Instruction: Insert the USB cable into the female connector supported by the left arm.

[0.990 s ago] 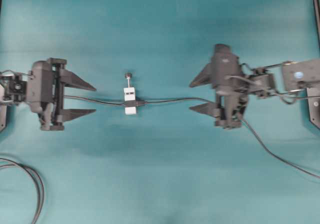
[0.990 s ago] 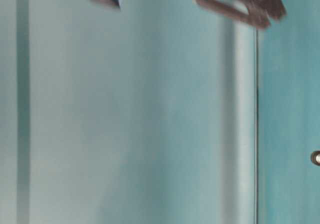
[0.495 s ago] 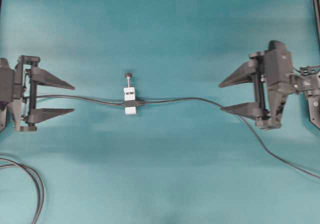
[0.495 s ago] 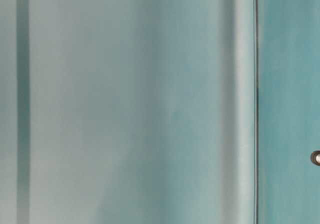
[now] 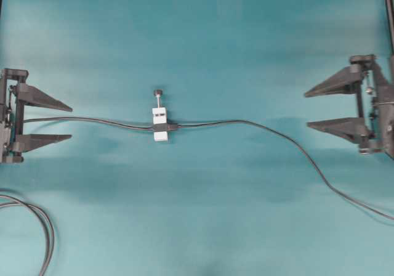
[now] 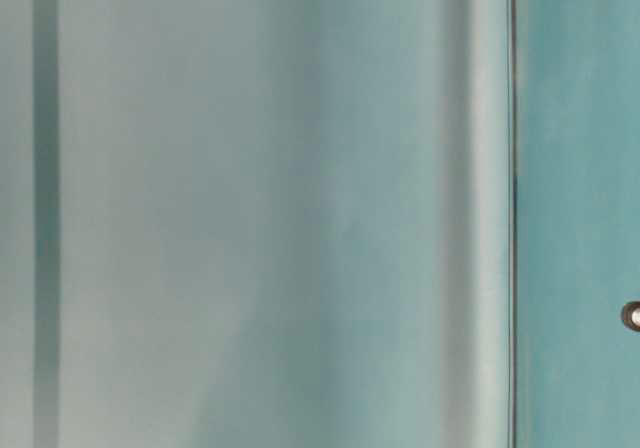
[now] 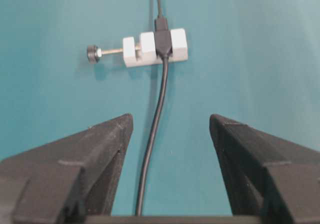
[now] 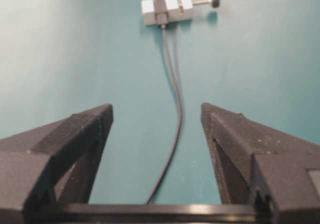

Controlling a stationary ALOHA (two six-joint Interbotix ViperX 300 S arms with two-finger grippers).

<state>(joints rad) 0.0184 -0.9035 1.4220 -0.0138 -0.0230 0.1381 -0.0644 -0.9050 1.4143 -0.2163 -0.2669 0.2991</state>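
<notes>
The connector [image 5: 160,124] lies near the middle of the tabletop [image 5: 203,36], a little toward its left edge in the overhead view, with its screw knob [image 5: 158,93] pointing to the far edge. The plug [image 5: 173,127] of the USB cable [image 5: 258,125] sits against the black band of the block and seems to be already inside it; in the left wrist view the dark plug body [image 7: 163,39] goes into the block with no gap that I can see. From there the cable runs toward the right edge and then bends to the near right corner. The thin cable of the connector [image 5: 92,121] runs toward the left edge.

Both grippers are far from the block. The left gripper [image 5: 42,122] is at the left edge and the right gripper [image 5: 328,108] at the right edge; each has its jaws wide apart and holds nothing. The cables pass below the jaws without touching them.

I judge that the insertion is done and the arms are still backing away. The next move, if any, needs only a check that the plug is fully seated. If it is not, one gripper must hold the block while the other pushes the plug straight in.

Thick black cables [image 5: 43,227] lie at the near left corner. The table-level view shows mostly blurred teal surface. I can read no brand, label or writing anywhere.
</notes>
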